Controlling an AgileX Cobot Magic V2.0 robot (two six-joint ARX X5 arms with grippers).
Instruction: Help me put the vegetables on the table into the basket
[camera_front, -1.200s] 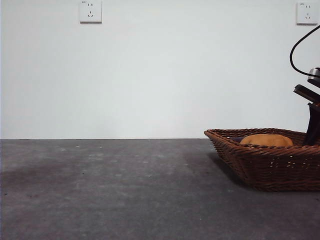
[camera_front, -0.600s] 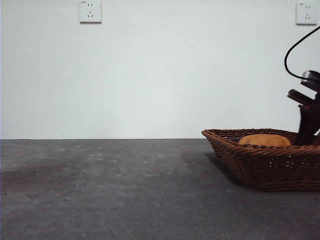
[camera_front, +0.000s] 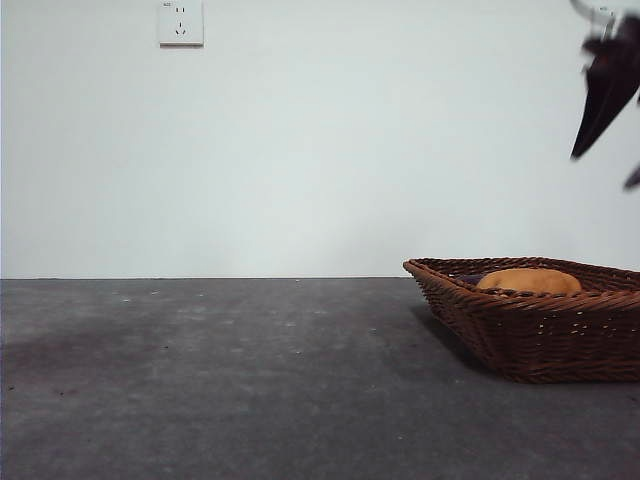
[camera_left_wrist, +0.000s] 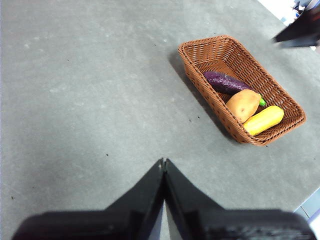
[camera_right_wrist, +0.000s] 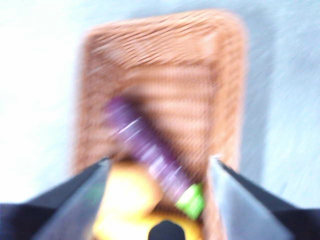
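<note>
Vegetables (camera_left_wrist: 243, 102) (all three) lie in basket (camera_left_wrist: 200, 52); right gripper (camera_right_wrist: 159, 167) open above.

left gripper (camera_left_wrist: 163, 167): jaws closed, above bare table (camera_left_wrist: 90, 90) | basket (camera_left_wrist: 210, 50): holds eggplant (camera_left_wrist: 226, 82), potato (camera_left_wrist: 242, 105), yellow vegetable (camera_left_wrist: 263, 119) side by side | right gripper (camera_left_wrist: 300, 31): blurred, beyond basket

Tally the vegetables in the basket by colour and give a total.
Purple: 1, eggplant
Tan: 1, potato
Yellow: 1, bumpy one
Total: 3, all in the basket
</note>
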